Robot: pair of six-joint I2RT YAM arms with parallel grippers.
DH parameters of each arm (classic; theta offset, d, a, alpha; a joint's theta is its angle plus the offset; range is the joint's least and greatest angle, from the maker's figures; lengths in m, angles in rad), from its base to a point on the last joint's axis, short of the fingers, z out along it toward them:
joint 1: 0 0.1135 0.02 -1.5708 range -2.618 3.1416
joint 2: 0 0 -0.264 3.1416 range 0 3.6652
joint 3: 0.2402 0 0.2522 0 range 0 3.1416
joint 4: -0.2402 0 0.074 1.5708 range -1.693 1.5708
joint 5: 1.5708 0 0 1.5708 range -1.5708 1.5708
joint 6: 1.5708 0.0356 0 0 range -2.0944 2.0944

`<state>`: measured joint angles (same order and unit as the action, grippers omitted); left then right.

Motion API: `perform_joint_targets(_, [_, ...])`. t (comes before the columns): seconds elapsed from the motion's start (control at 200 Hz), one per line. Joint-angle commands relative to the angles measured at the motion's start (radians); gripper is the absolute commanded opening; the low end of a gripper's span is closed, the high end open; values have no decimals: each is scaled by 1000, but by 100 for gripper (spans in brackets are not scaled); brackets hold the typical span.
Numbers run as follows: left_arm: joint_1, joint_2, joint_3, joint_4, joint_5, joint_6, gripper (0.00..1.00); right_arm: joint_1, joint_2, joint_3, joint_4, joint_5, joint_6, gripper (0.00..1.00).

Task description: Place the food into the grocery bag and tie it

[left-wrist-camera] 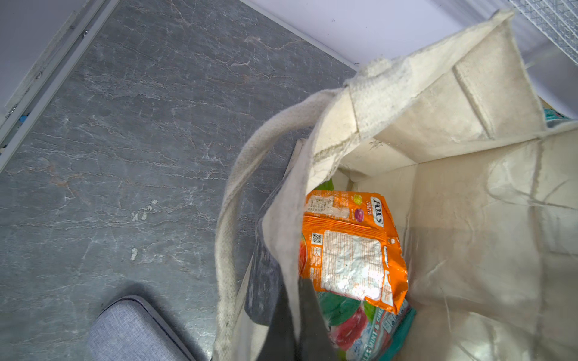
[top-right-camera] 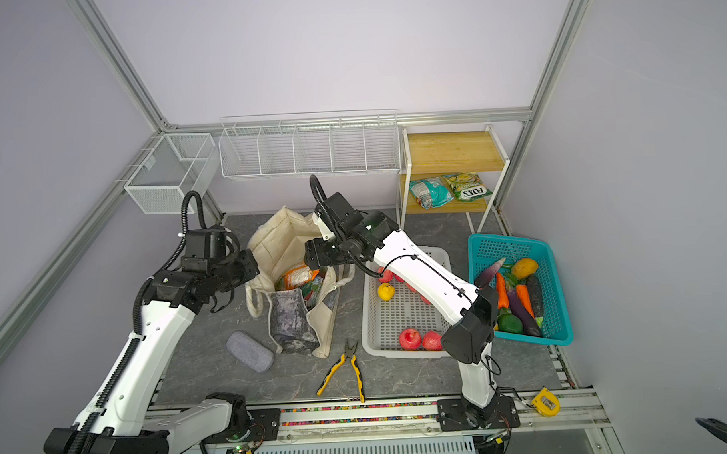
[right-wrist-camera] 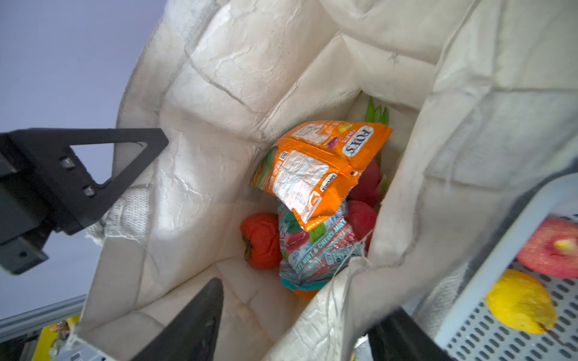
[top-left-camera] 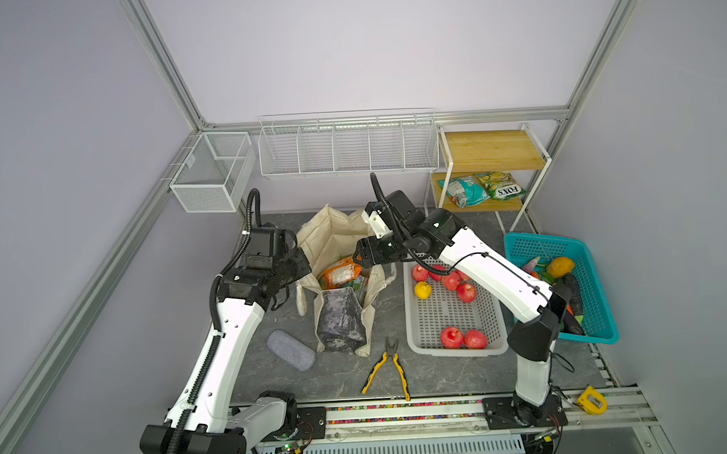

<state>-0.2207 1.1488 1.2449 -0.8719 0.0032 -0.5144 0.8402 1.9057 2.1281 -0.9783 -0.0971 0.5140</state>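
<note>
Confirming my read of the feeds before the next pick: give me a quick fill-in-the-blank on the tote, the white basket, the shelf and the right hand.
On top inside the cream canvas tote bag lies a crinkly ___ FOX'S packet.
The white perforated plastic basket holds red apples and one ___ fruit.
Two more crinkly packets lie on the ___ level of the wooden shelf rack.
The right hand over the bag's mouth is ___ and empty.
Missing words: orange, yellow, lower, open.

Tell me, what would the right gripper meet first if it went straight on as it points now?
Probably the orange FOX'S packet lying on top inside the grocery bag, though depth is unclear.
</note>
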Motion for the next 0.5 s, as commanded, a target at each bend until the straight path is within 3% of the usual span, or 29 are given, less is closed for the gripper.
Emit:
perform_joint_targets(0.0, [7, -16, -8, -43, -11, 2, 0, -42, -93, 24, -4, 42, 27, 77])
perform_joint_targets(0.23, [9, -10, -4, -47, -11, 4, 0, -151, -206, -107, 54, 53, 114, 79])
perform_joint_targets(0.495, [11, -7, -2, -51, -12, 5, 0, -264, -289, -513, 206, -43, 339, 71])
